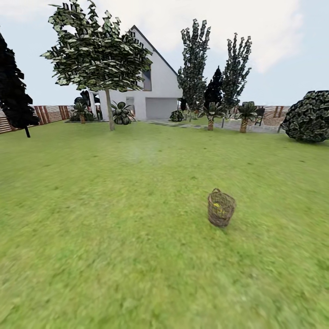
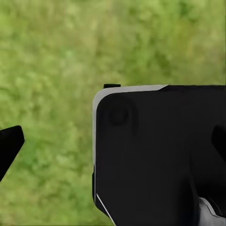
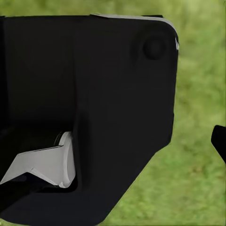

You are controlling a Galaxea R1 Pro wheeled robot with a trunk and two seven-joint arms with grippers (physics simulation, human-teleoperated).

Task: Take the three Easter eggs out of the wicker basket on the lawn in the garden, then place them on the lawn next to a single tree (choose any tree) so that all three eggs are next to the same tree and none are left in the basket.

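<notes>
Left gripper (image 2: 113,141): dark fingertips at opposite sides of its wrist view over grass, a black body panel between; released or clenched, cannot tell. Right gripper (image 3: 113,141): one dark fingertip seen, black housing across the rest; state likewise undeterminable. Wicker basket (image 1: 221,209): stood upright on the lawn (image 1: 114,237), right of centre, well ahead of the robot and well apart from both grippers. Easter eggs (image 1: 216,207): yellow glimpsed through the weave; count not discernible. Judged light, hard, smooth, liable to roll; best gripped across the middle. Tree (image 1: 109,109): pale-trunked, far across the lawn, before the house (image 1: 157,91).
</notes>
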